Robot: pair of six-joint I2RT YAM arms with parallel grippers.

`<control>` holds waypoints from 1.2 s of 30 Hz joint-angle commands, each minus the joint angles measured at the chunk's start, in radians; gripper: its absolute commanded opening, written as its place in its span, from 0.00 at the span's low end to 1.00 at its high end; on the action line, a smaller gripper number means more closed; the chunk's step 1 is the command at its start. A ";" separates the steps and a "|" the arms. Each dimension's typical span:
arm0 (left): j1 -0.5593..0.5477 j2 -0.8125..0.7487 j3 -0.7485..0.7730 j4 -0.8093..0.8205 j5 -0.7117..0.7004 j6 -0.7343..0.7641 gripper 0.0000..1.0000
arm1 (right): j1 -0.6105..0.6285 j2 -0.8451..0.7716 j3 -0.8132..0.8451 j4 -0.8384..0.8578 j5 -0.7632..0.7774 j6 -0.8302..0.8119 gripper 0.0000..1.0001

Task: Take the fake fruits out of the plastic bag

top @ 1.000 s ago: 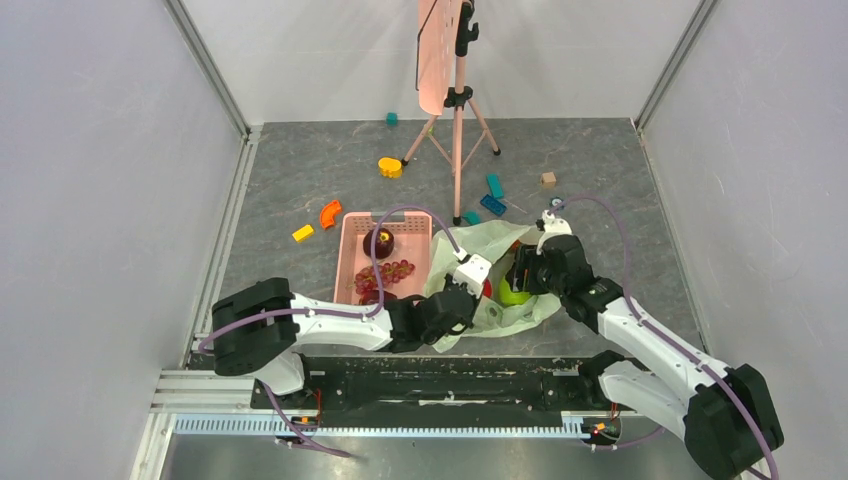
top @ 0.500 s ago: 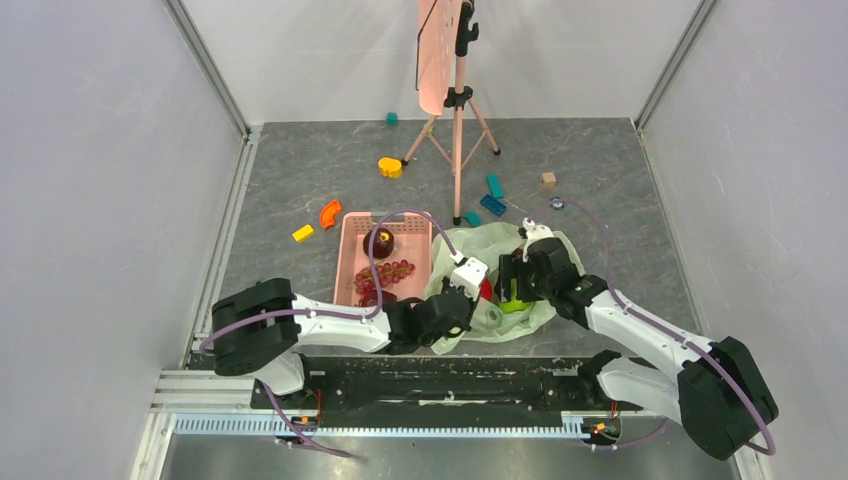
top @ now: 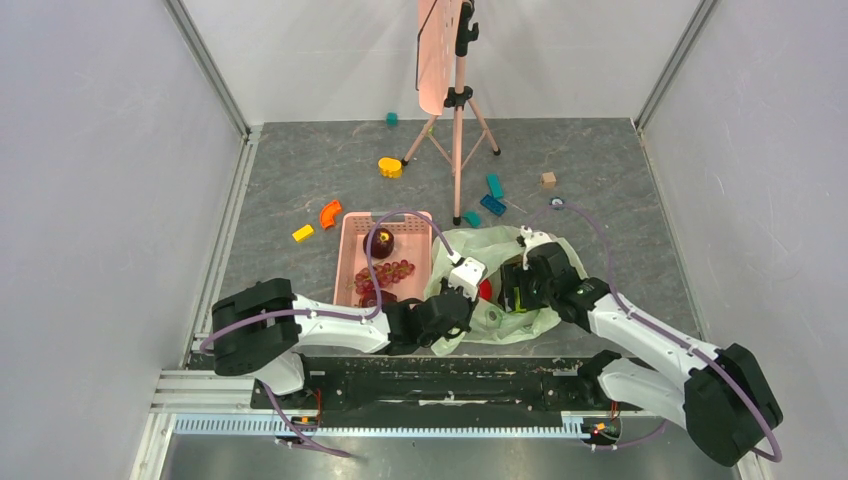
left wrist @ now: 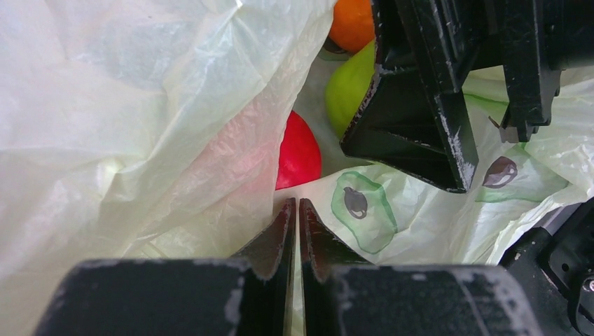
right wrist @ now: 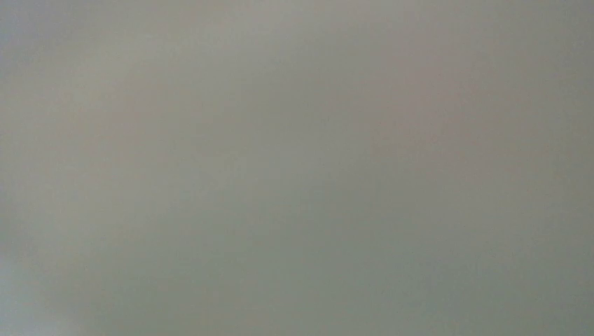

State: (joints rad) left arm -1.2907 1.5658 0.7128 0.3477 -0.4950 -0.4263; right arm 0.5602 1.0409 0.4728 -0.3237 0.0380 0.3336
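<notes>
The pale-green plastic bag (top: 480, 322) lies right of the pink basket, its mouth facing my left wrist camera. My left gripper (left wrist: 299, 210) is shut on the bag's lower edge, a thin fold of film pinched between its fingers. Inside the bag sit a red apple (left wrist: 300, 155), a green apple (left wrist: 347, 89) and an orange (left wrist: 352, 22). My right gripper (left wrist: 490, 157) reaches into the bag from above, open, with one finger (left wrist: 420, 105) against the green apple. In the top view the right gripper (top: 512, 285) covers most of the fruit. The right wrist view is blank grey.
A pink basket (top: 349, 262) holding a dark maroon fruit and purple grapes stands left of the bag. A pink stand (top: 457, 120) rises behind. Small toy blocks (top: 390, 167) are scattered over the far floor. Grey walls close in on both sides.
My right gripper has moved deeper into the bag, now covering the green apple that showed beside it. The left gripper has kept its hold on the bag.
</notes>
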 commanded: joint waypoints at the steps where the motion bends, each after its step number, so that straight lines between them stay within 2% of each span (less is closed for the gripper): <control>1: 0.002 -0.021 -0.008 0.046 -0.022 -0.041 0.09 | 0.006 -0.049 -0.013 0.030 0.034 0.011 0.69; 2: 0.002 -0.023 -0.009 0.046 -0.022 -0.041 0.09 | 0.006 -0.061 -0.009 0.033 0.035 0.013 0.65; 6: 0.002 -0.036 -0.017 0.038 -0.029 -0.042 0.09 | 0.007 -0.139 0.040 0.026 0.035 0.019 0.61; 14: 0.003 -0.069 -0.037 0.037 -0.049 -0.049 0.10 | 0.006 -0.214 0.195 -0.089 -0.019 0.035 0.62; 20: 0.003 -0.070 -0.044 0.036 -0.060 -0.058 0.10 | 0.006 -0.273 0.271 -0.120 -0.035 0.049 0.62; 27: 0.002 -0.077 -0.053 0.037 -0.074 -0.069 0.10 | 0.006 -0.322 0.376 -0.148 -0.129 0.044 0.64; 36: 0.002 -0.104 -0.067 0.048 -0.079 -0.071 0.10 | 0.007 -0.333 0.490 -0.207 -0.126 0.028 0.65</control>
State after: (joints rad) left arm -1.2907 1.5093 0.6636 0.3481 -0.5312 -0.4488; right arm 0.5613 0.7193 0.8997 -0.5091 -0.0738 0.3729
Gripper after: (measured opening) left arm 0.100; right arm 0.754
